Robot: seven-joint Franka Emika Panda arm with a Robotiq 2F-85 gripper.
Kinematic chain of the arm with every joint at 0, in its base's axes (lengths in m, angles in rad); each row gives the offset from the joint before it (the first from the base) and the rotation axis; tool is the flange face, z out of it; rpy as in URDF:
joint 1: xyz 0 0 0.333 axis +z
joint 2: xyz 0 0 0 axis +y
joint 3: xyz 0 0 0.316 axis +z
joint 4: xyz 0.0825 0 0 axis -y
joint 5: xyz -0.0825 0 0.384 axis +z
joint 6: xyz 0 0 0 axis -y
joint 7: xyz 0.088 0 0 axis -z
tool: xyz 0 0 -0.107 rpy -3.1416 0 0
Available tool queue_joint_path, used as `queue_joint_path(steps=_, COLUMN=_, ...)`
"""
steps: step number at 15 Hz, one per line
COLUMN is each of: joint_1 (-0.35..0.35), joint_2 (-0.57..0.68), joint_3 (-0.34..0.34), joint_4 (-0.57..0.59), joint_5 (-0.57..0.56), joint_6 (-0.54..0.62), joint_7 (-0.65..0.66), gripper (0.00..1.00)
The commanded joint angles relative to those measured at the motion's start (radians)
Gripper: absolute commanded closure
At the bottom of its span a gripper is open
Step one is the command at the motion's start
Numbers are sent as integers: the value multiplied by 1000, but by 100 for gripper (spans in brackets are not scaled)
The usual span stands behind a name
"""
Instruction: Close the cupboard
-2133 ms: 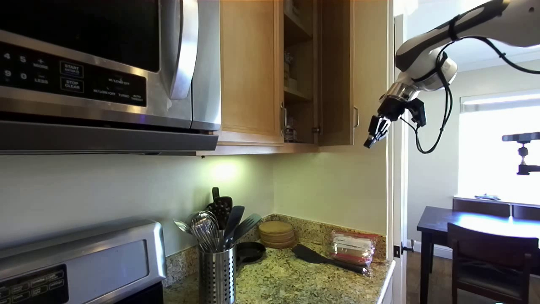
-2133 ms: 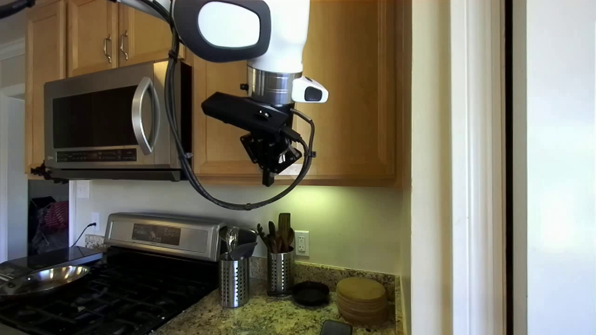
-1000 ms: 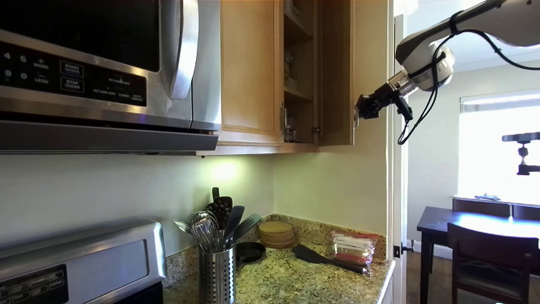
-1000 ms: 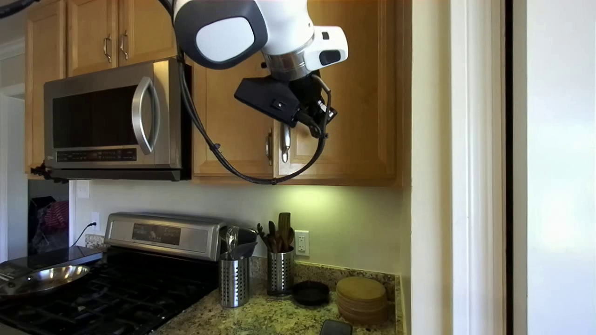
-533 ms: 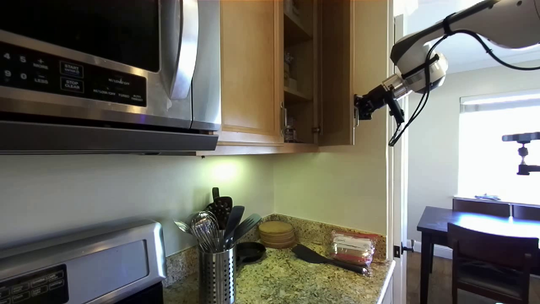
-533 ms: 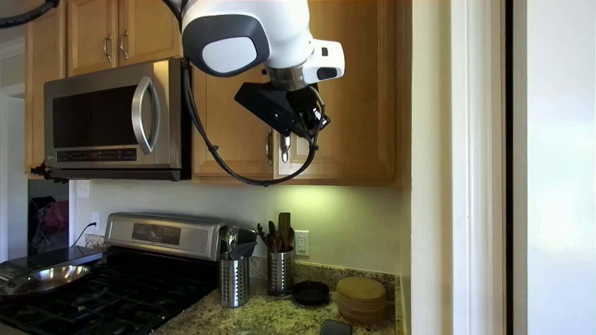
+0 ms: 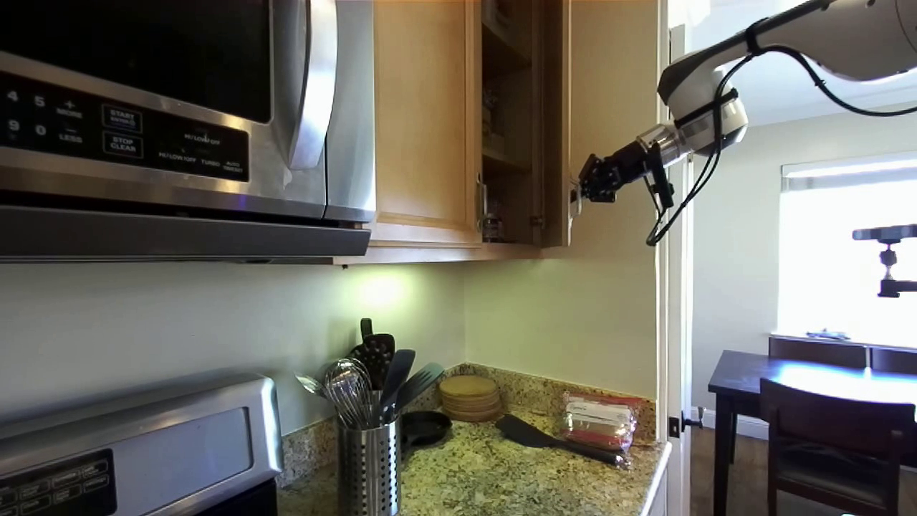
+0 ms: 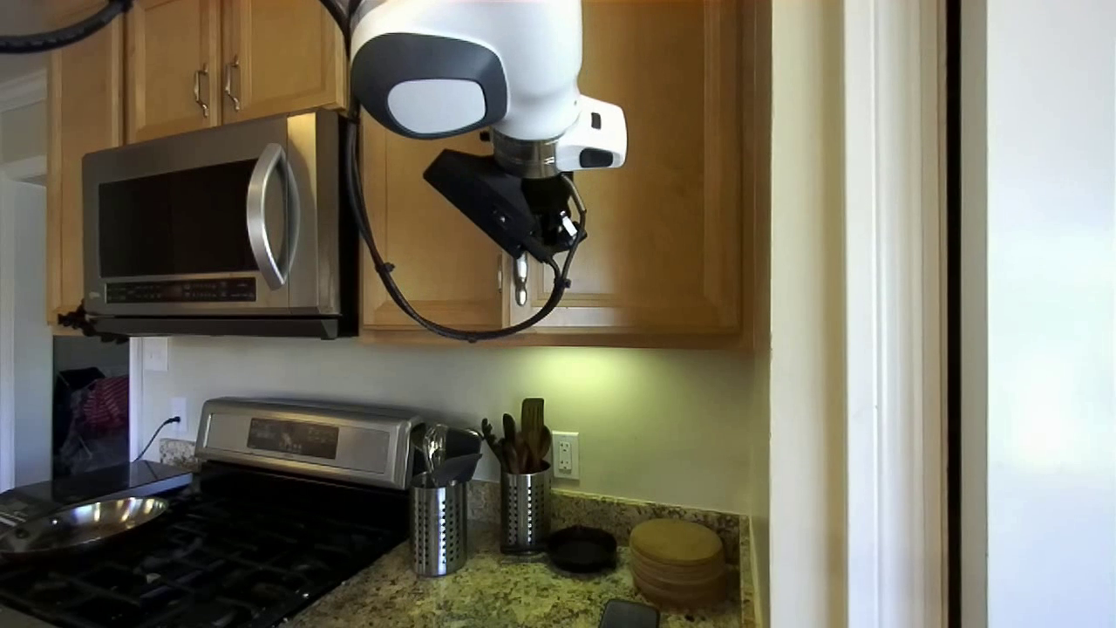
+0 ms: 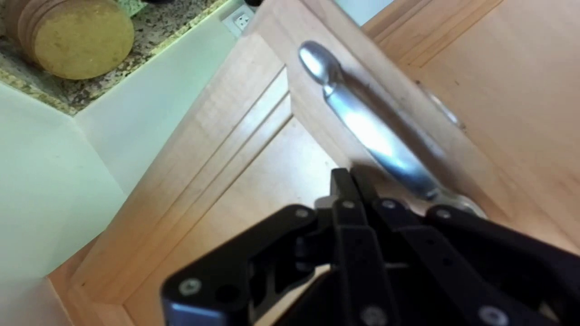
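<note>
Maple panelling fills most of the wrist view: the open door (image 9: 272,181) lies straight ahead of the claw (image 9: 349,173), its outer face turned towards it. The 2 fingers (image 9: 340,180) rest together, with nothing visible between them. Beside their tips, on the free-edge side, the silver bar handle (image 9: 380,140) runs diagonally across the view, not grasped; whether the tips touch the door cannot be told.

In an exterior view, the cupboard (image 7: 458,129) sits high above the granite surface (image 7: 494,480). Of its 2 doors visible here, the closed door (image 7: 423,122) looks flush, while the open door juts out, long axis upright, and exposes the shelves (image 7: 501,159). The claw is at the outer face, by the handle and well apart from the hinge (image 7: 537,221). Closing therefore appears to need a push away from the claw, leftward here, with the free edge swinging in an arc across the shelves.

In an exterior view, the 1 arm (image 8: 523,52) shown crosses in front of both doors, and the fingertips are hidden. The handle stands upright below and left of the claw, which thus lies on its hinge side. This offset probably favours pushing the door over gripping the handle; as the door turns, the tips could slide along it unless the arm follows the arc.
</note>
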Motion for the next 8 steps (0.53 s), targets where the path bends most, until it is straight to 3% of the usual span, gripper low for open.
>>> queue_joint_path(steps=1, joint_1=18, joint_2=3, joint_3=36, joint_4=22, joint_5=59, joint_6=-59, joint_7=-38, gripper=96)
queue_joint_path(steps=8, joint_1=11, joint_2=54, joint_3=103, joint_4=40, joint_5=48, joint_6=-18, joint_7=-100, gripper=97)
